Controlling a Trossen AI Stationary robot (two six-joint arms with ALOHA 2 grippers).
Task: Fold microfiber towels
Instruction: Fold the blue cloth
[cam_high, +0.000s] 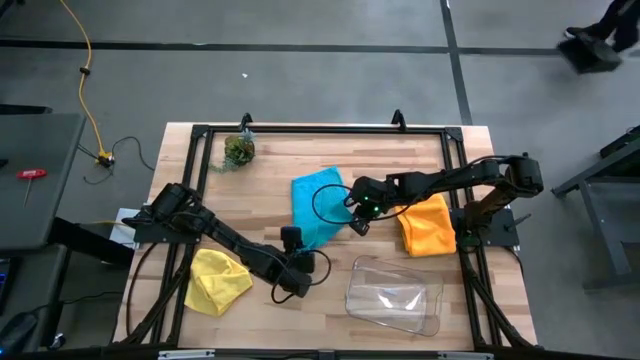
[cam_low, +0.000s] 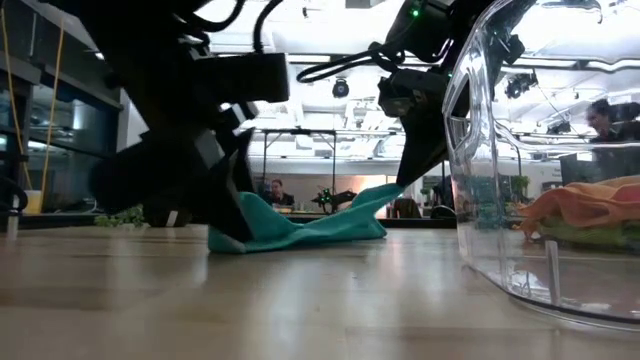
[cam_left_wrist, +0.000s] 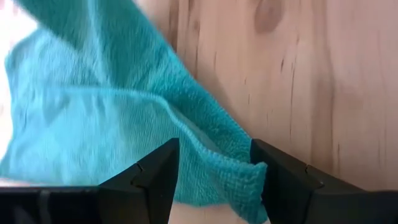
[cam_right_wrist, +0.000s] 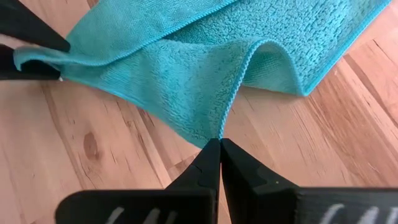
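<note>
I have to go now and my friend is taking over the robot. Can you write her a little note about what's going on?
Right end effector: shut on one corner of the teal towel, lifting it a little off the table.
Left end effector: fingers spread on either side of another corner of that towel, not clearly pinching it yet.
Yellow towel: crumpled at the left, near the front edge.
Orange towel: bunched at the right, a green one peeking out under it in the low view.
Clear tray: front right, looks empty.
Done: no towel looks neatly folded.
Left: fold the teal one, then the others.
</note>
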